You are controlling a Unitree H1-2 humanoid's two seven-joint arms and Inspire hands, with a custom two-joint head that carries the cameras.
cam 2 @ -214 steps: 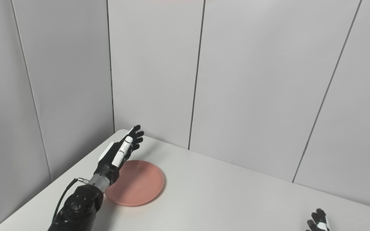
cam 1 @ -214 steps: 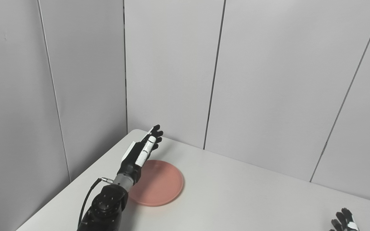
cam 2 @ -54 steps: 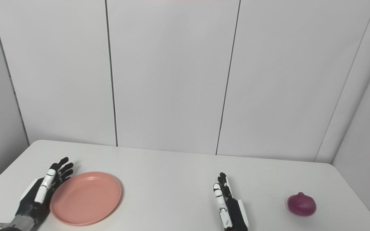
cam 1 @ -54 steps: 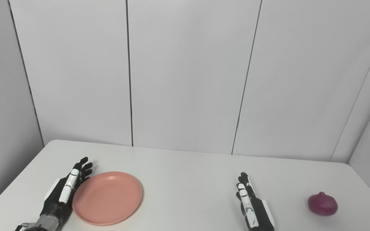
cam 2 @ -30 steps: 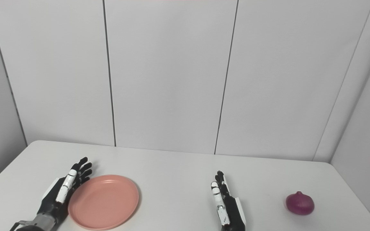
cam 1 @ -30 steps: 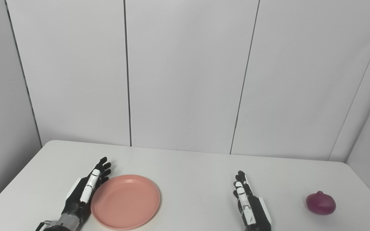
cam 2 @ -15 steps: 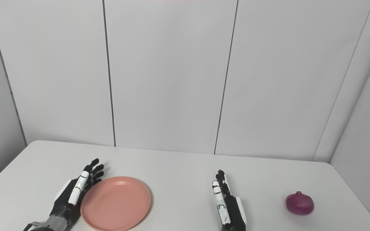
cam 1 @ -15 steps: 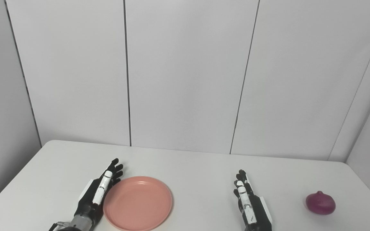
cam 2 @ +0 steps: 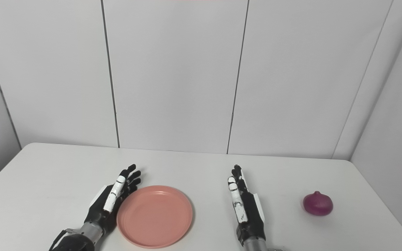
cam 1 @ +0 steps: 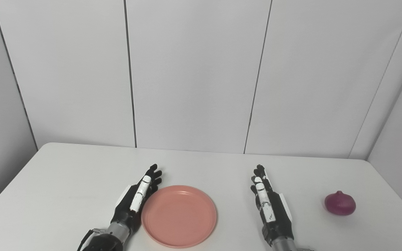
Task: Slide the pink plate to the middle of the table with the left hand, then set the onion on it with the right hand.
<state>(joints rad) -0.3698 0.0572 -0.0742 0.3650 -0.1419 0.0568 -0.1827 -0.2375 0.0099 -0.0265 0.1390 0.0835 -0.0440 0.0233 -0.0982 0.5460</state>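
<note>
The pink plate [cam 1: 179,215] lies flat on the white table [cam 1: 65,174], a little left of its middle and near the front. My left hand [cam 1: 136,201] is open, fingers straight, its edge against the plate's left rim. My right hand [cam 1: 269,205] is open and empty, fingers straight, standing on edge to the right of the plate and apart from it. The purple onion [cam 1: 340,203] sits on the table at the far right, well right of my right hand. It also shows in the right eye view [cam 2: 318,203].
Grey wall panels [cam 1: 194,76] close the table's back edge and both sides. Bare tabletop lies between the plate and my right hand, and between my right hand and the onion.
My left hand has pushed the pink plate to the right, toward the table's middle. The camera has tilted down a little, so the whole scene sits higher. The onion has not moved.
</note>
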